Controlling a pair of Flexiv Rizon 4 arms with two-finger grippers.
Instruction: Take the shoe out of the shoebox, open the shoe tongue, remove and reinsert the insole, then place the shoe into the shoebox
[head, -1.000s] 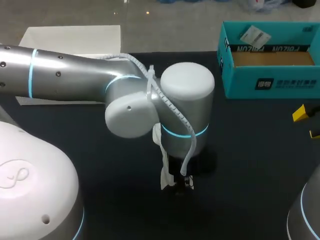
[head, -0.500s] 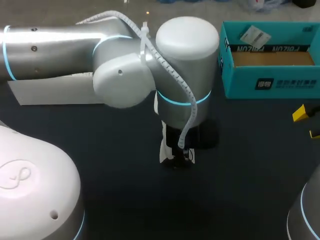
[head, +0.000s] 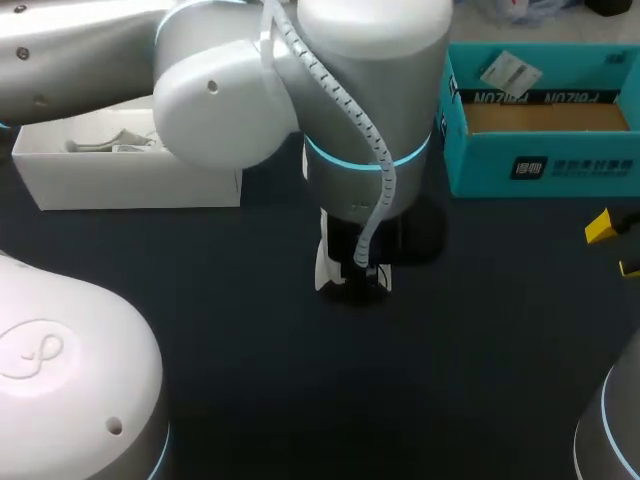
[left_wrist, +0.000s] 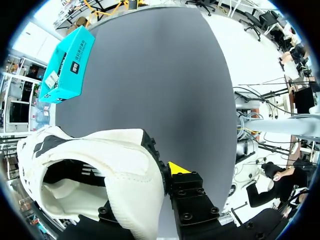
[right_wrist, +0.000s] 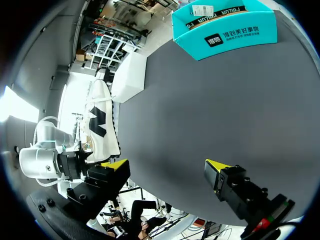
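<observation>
Dark grey bench (head: 480, 330) carries two boxes. The left arm (head: 370, 80) points straight down over its middle. An open white shoebox (head: 130, 185) sits at the far left corner, and a teal box (head: 540, 165) stands at the far right corner. The white shoe (left_wrist: 120, 165) with black markings is at the bench's middle, and the left gripper (left_wrist: 152, 187) pinches the rim of its opening. The right gripper (right_wrist: 166, 167) is by the right edge, its fingers spread around nothing.
</observation>
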